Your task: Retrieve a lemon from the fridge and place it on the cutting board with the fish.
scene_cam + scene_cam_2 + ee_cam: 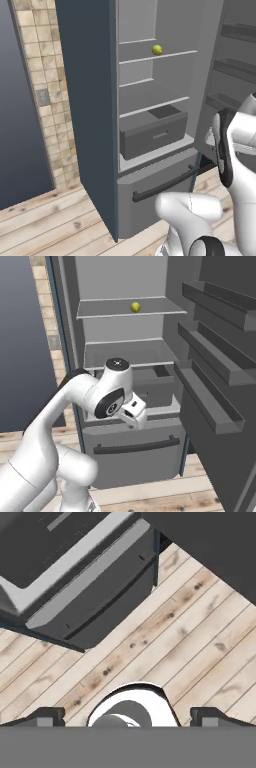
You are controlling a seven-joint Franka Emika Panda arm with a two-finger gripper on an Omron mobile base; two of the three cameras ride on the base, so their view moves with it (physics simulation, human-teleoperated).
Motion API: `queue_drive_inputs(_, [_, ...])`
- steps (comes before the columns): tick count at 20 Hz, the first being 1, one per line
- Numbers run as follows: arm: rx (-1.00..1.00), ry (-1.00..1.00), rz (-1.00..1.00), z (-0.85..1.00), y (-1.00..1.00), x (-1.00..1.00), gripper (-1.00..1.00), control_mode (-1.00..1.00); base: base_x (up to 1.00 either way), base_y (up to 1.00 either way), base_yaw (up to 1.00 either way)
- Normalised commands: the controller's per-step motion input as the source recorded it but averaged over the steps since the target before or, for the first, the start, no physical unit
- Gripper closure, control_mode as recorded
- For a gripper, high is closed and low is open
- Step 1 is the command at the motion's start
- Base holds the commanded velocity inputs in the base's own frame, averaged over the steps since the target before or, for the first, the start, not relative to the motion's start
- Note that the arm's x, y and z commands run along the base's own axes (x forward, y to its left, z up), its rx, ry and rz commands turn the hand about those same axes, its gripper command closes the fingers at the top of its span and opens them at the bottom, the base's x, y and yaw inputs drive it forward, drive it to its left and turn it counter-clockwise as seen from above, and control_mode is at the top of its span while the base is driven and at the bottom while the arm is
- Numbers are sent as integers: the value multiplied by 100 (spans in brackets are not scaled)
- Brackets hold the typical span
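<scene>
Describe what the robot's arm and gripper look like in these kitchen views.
The arm is made of glossy white, rounded tubular segments. Its joints show dark rings, and one round joint cap has a dark centre. The wrist ends in a blocky white hand piece. In the hand view, the gripper has two small dark finger tips. No cables are visible.

glossy white rounded arm point(75, 401) segments with dark joint rings, and small dark tips on the gripper point(128, 717).
</scene>
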Motion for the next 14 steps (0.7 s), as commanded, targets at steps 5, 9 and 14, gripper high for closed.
queue_drive_inputs(5, [13, 2, -3, -12, 97, 20, -100, -100, 0, 0, 0])
queue_drive_inputs(9, [-26, 19, 6, 5, 78, -3, -100, -100, 0, 0, 0])
queue_drive_inputs(14, [-39, 9, 11, 1, 59, -19, -100, -100, 0, 0, 0])
